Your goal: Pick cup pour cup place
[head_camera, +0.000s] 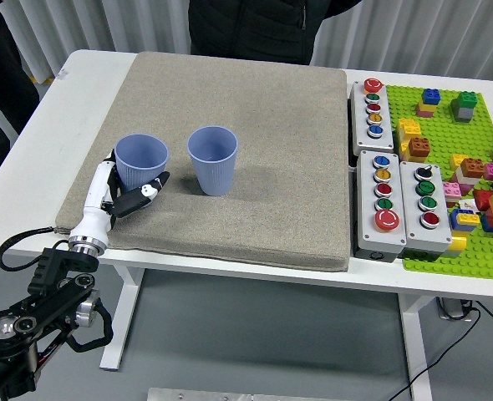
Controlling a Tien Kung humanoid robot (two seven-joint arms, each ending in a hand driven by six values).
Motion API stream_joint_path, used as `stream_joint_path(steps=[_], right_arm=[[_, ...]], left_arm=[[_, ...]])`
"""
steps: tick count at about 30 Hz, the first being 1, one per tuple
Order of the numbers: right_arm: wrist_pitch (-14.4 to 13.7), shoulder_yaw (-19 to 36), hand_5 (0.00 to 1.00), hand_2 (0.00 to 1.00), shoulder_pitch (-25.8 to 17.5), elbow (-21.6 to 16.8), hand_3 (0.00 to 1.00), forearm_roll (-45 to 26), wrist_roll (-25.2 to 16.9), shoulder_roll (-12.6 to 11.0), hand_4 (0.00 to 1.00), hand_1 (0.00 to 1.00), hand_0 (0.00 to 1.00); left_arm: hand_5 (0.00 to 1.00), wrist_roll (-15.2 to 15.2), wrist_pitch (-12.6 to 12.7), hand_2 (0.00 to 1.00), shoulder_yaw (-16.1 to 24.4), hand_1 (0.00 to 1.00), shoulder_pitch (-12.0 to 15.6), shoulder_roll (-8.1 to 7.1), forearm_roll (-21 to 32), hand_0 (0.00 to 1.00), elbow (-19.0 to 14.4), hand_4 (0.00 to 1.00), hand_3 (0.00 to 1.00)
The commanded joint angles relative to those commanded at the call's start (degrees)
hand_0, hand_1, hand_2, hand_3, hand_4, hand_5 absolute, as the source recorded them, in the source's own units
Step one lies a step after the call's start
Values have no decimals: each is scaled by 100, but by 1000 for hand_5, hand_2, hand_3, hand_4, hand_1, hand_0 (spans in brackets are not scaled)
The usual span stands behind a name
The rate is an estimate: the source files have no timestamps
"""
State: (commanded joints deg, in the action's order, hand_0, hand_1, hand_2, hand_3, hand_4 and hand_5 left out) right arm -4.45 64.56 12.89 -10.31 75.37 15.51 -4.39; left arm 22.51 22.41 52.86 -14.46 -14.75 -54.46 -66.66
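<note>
**Two blue cups on grey mat, left hand at the left cup**

Two blue cups are seen upright on the grey mat [255,125]: the left cup [141,161] toward the mat's near-left corner, the right cup [212,159] just beside it, apart. The left hand [123,192] is wrapped around the left cup's base, fingers curled against it. Three button boxes [397,205] are set beside the mat's right edge, a green brick baseplate [447,251] beyond them. No legible writing is seen.

Button boxes [401,205] beside a green brick baseplate [472,242].
</note>
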Motion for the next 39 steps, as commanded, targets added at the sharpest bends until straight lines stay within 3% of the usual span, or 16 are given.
stream_joint_path(steps=[20, 28, 29, 39], right_arm=[[-17, -42, 156, 568, 32, 0, 574, -76, -6, 0, 2, 635, 674], [-16, -33, 155, 568, 38, 0, 573, -63, -3, -1, 2, 635, 674], [-16, -33, 154, 567, 38, 0, 573, -65, -3, -1, 2, 635, 674], [-4, -42, 153, 567, 15, 0, 573, -35, 4, 2, 2, 635, 674]], left_arm=[[256, -42, -14, 850, 20, 768, -30, -8, -68, 768, -17, 880, 947], [232, -79, -25, 852, 96, 771, 35, -76, -142, 769, -115, 860, 947], [280, -80, -26, 853, 100, 774, 39, -80, -143, 773, -117, 896, 948], [285, -114, -20, 852, 149, 775, 187, -174, -207, 773, -241, 899, 947]])
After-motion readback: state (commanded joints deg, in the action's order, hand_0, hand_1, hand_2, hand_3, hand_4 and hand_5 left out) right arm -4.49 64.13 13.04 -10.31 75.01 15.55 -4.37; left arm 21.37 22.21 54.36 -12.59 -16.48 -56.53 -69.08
